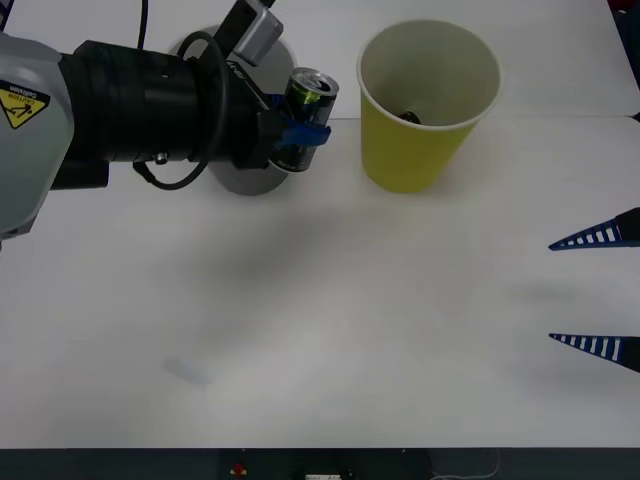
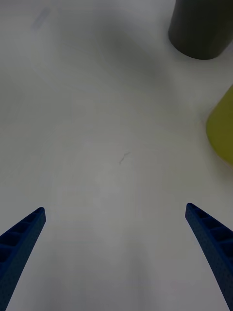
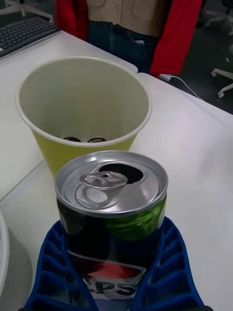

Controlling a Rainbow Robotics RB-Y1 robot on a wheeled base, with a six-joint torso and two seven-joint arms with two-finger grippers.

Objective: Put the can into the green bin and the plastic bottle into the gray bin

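Observation:
My left gripper (image 1: 303,135) is shut on the can (image 1: 305,110), a silver-topped drink can with a dark label, held upright in the air. In the left wrist view the can (image 3: 112,214) sits between the blue fingers (image 3: 53,272), its pull-tab top facing up. The green bin (image 1: 425,105) stands upright just right of the can, with small dark things at its bottom (image 3: 82,112). The gray bin (image 1: 240,175) stands behind and under my left arm, mostly hidden, and its side (image 2: 201,29) shows in the right wrist view. My right gripper (image 1: 600,290) hangs open at the right edge. The plastic bottle is out of view.
The white table (image 1: 320,330) stretches bare across the front and middle. A faint smudge (image 1: 188,372) marks it at front left. Beyond the table's far edge stands a person in red (image 3: 131,24), apart from everything on the table.

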